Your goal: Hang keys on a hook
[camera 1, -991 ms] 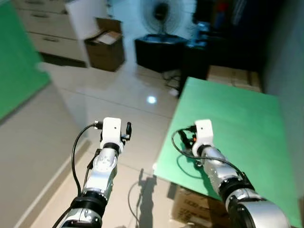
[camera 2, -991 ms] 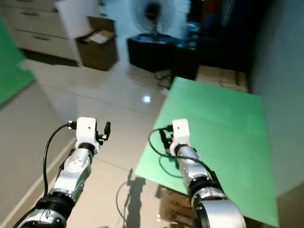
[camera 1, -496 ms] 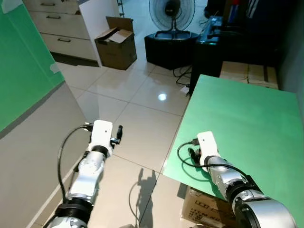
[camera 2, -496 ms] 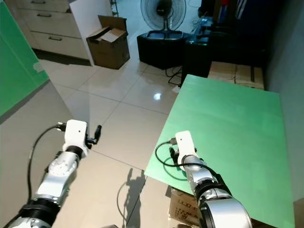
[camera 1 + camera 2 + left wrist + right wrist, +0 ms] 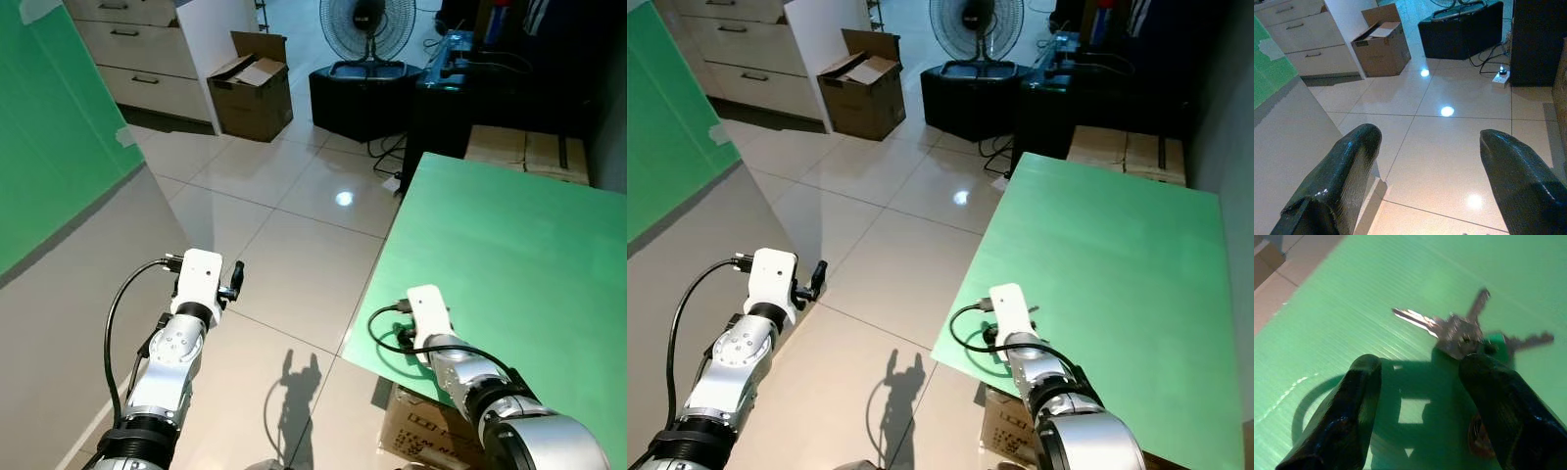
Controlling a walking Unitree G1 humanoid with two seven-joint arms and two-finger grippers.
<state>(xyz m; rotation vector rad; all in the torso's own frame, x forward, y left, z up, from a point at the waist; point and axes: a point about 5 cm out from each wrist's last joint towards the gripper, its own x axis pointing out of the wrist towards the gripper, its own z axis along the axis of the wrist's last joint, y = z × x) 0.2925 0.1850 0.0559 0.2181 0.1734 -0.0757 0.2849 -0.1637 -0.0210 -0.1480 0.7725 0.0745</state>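
Observation:
A bunch of silver keys (image 5: pixel 1464 330) with a green tag lies flat on the green table top (image 5: pixel 509 235). My right gripper (image 5: pixel 1422 367) hovers open just short of the keys, its fingers (image 5: pixel 1347 411) casting a shadow on the table. My right arm (image 5: pixel 460 367) reaches over the table's near left corner. Off to the table's left, my left gripper (image 5: pixel 1427 137) is open and holds nothing above the tiled floor; it also shows in the left eye view (image 5: pixel 235 278).
A grey wall with a green panel (image 5: pixel 49 117) runs along the left. A cardboard box (image 5: pixel 253 83), a fan (image 5: pixel 367 24), a black cabinet (image 5: pixel 358 98) and drawers (image 5: pixel 137 44) stand at the back. Another box (image 5: pixel 431 436) sits under the table.
The whole picture has shifted and sharpened, so the camera has moved. The left arm keeps about the same pose; the right gripper has come down, still at the table's near corner.

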